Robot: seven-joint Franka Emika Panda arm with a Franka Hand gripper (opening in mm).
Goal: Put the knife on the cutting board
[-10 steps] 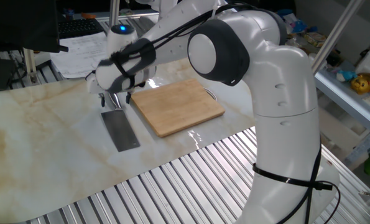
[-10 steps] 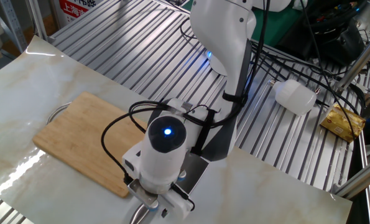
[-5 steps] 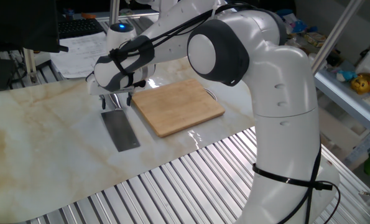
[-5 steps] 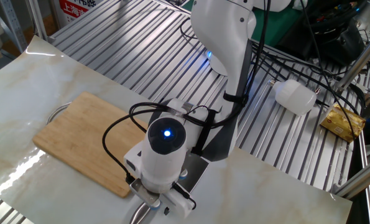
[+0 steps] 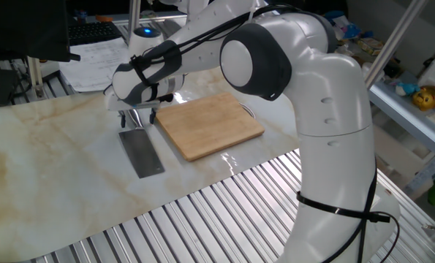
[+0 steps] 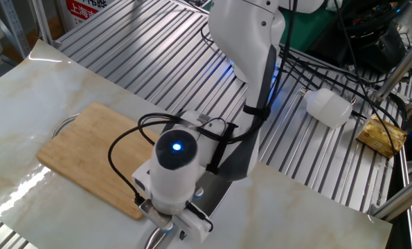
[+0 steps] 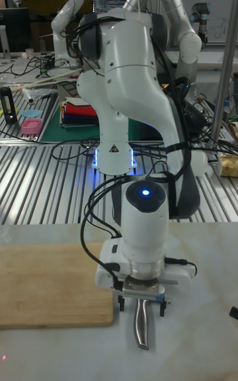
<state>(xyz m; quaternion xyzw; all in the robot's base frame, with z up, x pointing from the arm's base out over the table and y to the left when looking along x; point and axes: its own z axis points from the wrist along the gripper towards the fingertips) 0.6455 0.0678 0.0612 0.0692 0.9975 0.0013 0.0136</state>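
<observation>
The knife lies flat on the marble top, left of the cutting board (image 5: 210, 124), with its dark grey blade (image 5: 142, 152) pointing at the front edge. In the tall fixed view its shiny handle (image 7: 141, 328) sticks out towards the camera. My gripper (image 7: 142, 305) hangs low over the handle and is open. One black finger (image 7: 122, 303) stands on each side, with a gap to the metal. In the one fixed view the gripper (image 5: 135, 117) hides most of the handle. The board (image 6: 88, 149) is bare, with its metal loop (image 6: 64, 124) on the far edge.
The marble slab (image 5: 49, 175) rests on a slatted metal table (image 5: 224, 212). Papers and a keyboard (image 5: 93, 33) lie behind it. A white bottle (image 6: 328, 107) and a yellow packet (image 6: 382, 135) lie on the slats near the arm's cables.
The wrist has shifted slightly, a little towards the board side. The knife and the board have not moved.
</observation>
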